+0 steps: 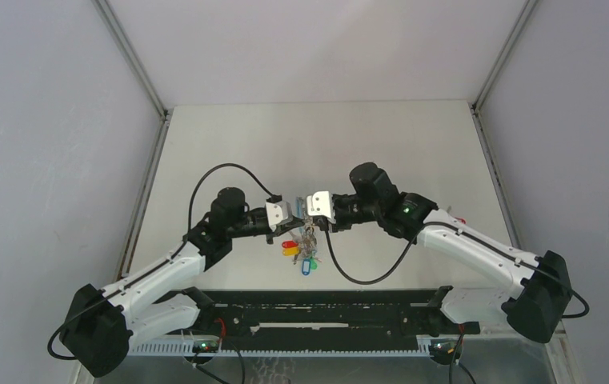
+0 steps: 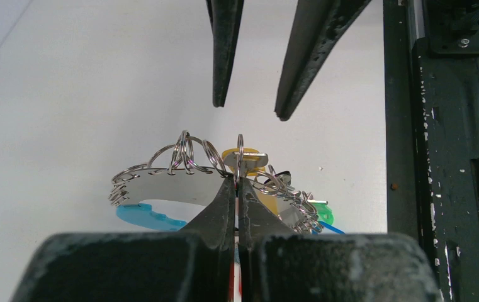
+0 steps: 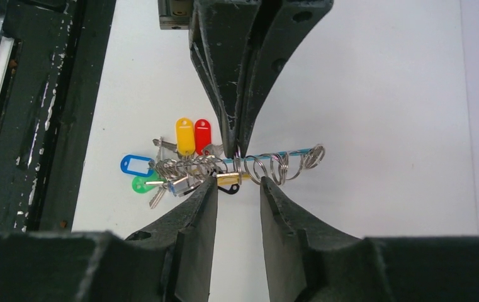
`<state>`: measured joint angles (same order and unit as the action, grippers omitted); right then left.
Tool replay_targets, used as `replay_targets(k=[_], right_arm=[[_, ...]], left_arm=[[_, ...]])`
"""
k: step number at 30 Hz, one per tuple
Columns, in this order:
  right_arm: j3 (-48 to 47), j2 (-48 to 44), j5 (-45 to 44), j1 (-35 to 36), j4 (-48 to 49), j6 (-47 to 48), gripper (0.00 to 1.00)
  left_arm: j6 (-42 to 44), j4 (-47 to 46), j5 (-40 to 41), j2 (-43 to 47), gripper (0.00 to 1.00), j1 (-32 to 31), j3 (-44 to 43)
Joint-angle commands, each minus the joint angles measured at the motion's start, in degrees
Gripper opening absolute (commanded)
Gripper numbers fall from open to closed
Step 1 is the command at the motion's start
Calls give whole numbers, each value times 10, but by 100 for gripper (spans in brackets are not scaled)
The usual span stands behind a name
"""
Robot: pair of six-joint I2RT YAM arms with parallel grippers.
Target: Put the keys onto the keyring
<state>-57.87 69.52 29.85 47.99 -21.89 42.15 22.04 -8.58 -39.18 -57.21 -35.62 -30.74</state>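
The keyring (image 2: 161, 192) is a flat grey loop with a cyan section, fringed with small wire rings. It hangs above the table between both grippers (image 1: 307, 232). My left gripper (image 2: 237, 182) is shut on a small wire ring at the keyring's rim and holds it up; it also shows in the right wrist view (image 3: 235, 151). My right gripper (image 3: 236, 182) is open, its fingertips on either side of the ring fringe and a brass-coloured key piece (image 3: 231, 178). Keys with a yellow tag (image 3: 185, 135) and a red tag (image 3: 202, 133) hang among the fringe beside blue (image 3: 137, 165) and green (image 3: 140, 184) tags.
A black rail (image 1: 325, 308) runs along the table's near edge, close under the hanging keys; it also shows in the left wrist view (image 2: 444, 157) and the right wrist view (image 3: 35, 94). Grey walls enclose the white table (image 1: 325, 144).
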Motion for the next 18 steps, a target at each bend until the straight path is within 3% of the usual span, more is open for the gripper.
replay_targets(k=[1,18], right_arm=[[2,10,26,-12,24,-10,31],[2,38,45,-22,41,-9,19]], left_arm=[[1,-46,-12,19,0,-2,6],[1,-48,-23,19,0,-2,5]])
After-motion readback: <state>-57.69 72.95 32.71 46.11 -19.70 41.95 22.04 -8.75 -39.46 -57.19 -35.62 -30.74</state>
